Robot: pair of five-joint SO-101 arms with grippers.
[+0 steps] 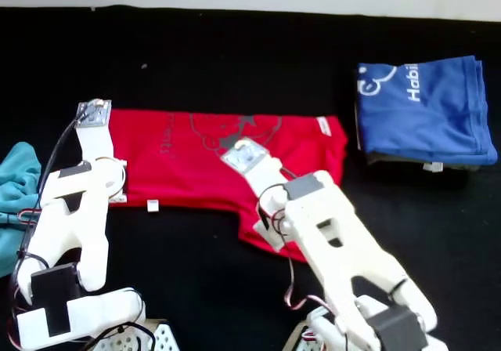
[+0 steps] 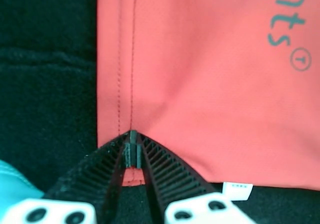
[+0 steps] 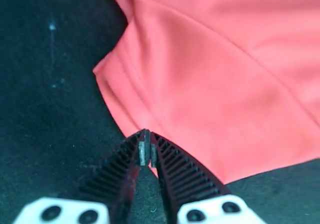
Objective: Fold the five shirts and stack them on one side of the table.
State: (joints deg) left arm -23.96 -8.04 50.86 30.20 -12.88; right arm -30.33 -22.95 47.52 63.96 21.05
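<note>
A crumpled teal shirt lies at the desk's left edge. The left gripper is clenched on the hem of the red shirt, which is spread mid-desk. The right gripper is pinched on a folded edge nearer its other side. Both bites look shallow, so uneven lifting could pull the cloth free or skew the fold. A folded blue shirt sits far right.

The spread shirt lies centre; folded shirt right of it; bunched shirt left.
</note>
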